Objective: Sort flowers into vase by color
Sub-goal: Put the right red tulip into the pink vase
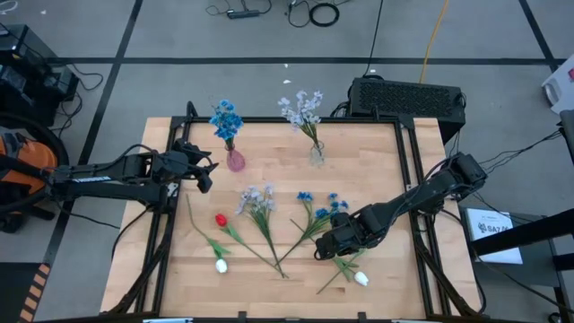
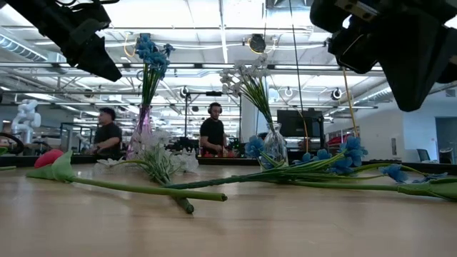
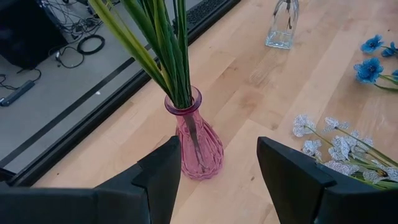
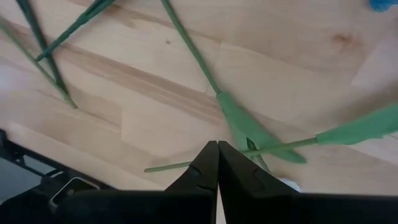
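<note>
though ribbed, pink vase (image 3: 198,146) glossy (glass)

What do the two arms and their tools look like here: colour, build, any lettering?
Both arms are dark, jointed and slim. The left arm carries pale lettering along its forearm, too small to read. The left tool has two broad, flat black fingers with angular edges. The right tool has matching matte black fingers. The right arm shows no markings.

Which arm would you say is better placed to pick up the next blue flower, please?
Probably the right. The right gripper, shut and empty, hangs low right beside the loose blue flowers. The left gripper, open, waits farther off by the pink vase that already holds blue ones.
</note>
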`<act>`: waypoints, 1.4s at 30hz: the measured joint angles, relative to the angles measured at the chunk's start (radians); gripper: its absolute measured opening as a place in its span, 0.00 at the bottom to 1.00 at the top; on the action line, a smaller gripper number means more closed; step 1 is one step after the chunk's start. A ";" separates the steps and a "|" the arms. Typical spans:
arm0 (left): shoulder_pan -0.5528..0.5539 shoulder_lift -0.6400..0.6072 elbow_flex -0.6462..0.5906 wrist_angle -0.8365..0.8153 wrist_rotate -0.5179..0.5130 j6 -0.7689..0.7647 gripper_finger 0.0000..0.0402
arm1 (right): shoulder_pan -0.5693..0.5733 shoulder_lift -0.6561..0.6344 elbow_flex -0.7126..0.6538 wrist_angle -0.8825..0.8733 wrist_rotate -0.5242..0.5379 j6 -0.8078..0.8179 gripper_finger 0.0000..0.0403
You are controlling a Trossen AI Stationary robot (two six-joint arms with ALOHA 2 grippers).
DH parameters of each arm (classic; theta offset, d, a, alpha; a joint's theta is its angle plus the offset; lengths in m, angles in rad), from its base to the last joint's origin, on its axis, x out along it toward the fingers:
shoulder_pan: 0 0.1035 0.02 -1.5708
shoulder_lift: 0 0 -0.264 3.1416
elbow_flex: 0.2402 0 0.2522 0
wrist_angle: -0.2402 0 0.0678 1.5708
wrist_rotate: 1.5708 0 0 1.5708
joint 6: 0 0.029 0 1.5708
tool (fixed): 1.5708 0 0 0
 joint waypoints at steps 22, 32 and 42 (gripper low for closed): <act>0.000 0.000 0.000 0.046 0.129 -0.002 0.54 | -0.017 0.005 0.000 -0.065 0.053 -0.213 0.00; -0.159 0.058 0.000 0.119 0.035 -0.162 0.54 | -0.023 -0.033 -0.035 -0.231 0.052 -0.391 0.00; -0.233 0.139 0.000 0.113 -0.062 -0.212 0.54 | 0.084 -0.226 -0.117 -0.279 0.150 -0.051 0.00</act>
